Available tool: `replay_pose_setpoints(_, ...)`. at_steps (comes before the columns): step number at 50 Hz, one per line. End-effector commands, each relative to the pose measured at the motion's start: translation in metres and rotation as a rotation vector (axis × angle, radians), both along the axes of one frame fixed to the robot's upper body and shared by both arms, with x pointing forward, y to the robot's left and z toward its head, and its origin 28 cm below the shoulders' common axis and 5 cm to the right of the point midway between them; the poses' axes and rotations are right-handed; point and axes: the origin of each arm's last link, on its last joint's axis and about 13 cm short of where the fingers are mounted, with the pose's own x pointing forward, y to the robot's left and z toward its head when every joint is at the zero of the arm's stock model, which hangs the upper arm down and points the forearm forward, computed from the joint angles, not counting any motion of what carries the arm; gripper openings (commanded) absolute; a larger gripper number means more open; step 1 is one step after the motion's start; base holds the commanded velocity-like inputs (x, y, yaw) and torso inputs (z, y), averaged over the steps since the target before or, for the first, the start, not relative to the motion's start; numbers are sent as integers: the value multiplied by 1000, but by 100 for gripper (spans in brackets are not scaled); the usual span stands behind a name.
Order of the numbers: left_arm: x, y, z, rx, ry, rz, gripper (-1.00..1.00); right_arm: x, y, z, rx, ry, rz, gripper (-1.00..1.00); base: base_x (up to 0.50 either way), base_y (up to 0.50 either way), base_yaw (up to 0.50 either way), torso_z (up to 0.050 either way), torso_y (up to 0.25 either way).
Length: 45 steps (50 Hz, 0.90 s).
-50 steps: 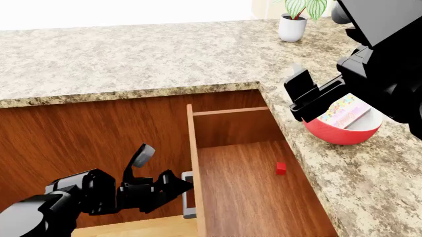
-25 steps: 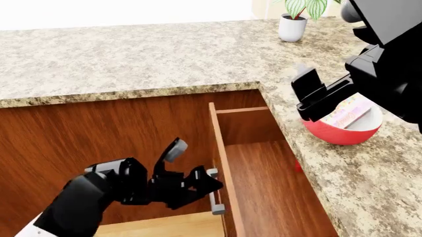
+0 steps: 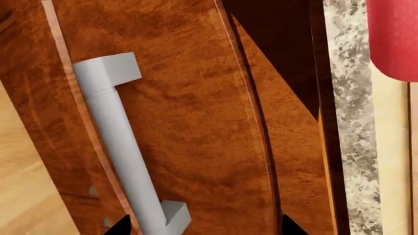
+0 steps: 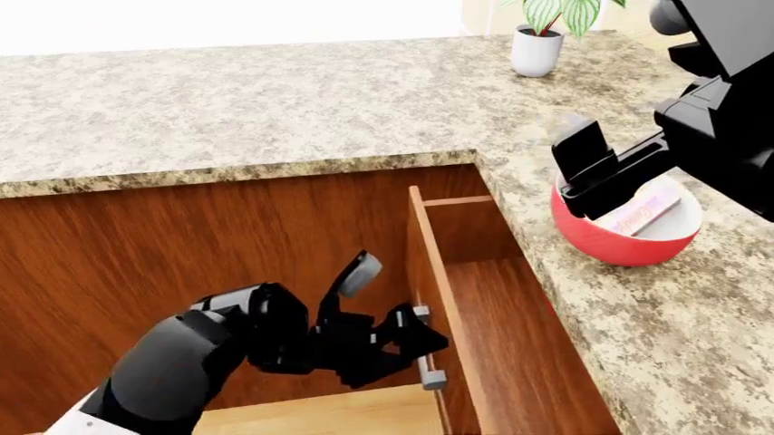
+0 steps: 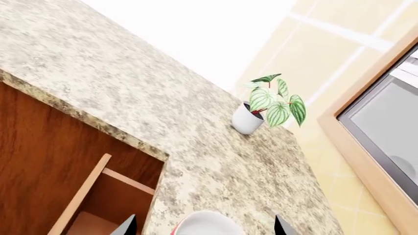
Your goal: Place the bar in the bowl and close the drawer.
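The red bowl (image 4: 623,243) stands on the counter at the right, and the pale pink bar (image 4: 643,216) lies inside it. My right gripper (image 4: 578,172) hangs open just above the bowl's left rim, holding nothing. In the right wrist view the bowl's white rim (image 5: 205,223) shows between the spread tips of the right gripper (image 5: 203,226). The reddish-brown drawer (image 4: 514,335) stands partly open under the counter. My left gripper (image 4: 393,308) is open against its front, by the silver handle (image 4: 423,353). The left wrist view shows that handle (image 3: 121,147) close to the left gripper (image 3: 203,227).
The speckled granite countertop (image 4: 242,100) wraps round the corner above the drawer. A potted plant (image 4: 538,36) stands at the back right, also in the right wrist view (image 5: 261,105). Wooden cabinet fronts (image 4: 181,254) fill the left. A window frame (image 5: 385,127) lies beyond the counter.
My left gripper has moved right with the drawer front, and the opening has narrowed. The right gripper has drifted slightly right over the bowl; the bar still lies in it.
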Motion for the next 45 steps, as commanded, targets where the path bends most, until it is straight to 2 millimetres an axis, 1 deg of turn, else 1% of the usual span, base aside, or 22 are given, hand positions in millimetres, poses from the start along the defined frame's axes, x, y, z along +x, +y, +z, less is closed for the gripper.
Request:
replay_pose_setpoints(1, -4, -30, 8, -113, 29, -42, 100, -1, -3, 0, -1, -1, -11, 100, 0, 0, 0, 0, 0)
replay_pose_setpoints(10, -7, -45, 13, -110, 25, -67, 100, -2, -6, 0, 0, -1, -26, 100, 0, 0, 0, 0, 1)
replay_pose_setpoints(22, -17, -55, 5, -12, 56, -66, 100, -1, -8, 0, -2, 3, -36, 100, 0, 0, 0, 0, 0)
replay_pose_setpoints(27, -18, -59, 5, 5, 53, -73, 100, -1, -9, -1, -1, 5, -39, 100, 0, 0, 0, 0, 0)
replay_pose_setpoints(37, -15, -55, 6, 21, 34, -65, 100, 0, -8, -1, -2, 7, -38, 100, 0, 0, 0, 0, 0)
replay_pose_setpoints(45, -2, -41, 15, 29, -10, -29, 100, 0, -6, -3, -5, 11, -33, 100, 0, 0, 0, 0, 0)
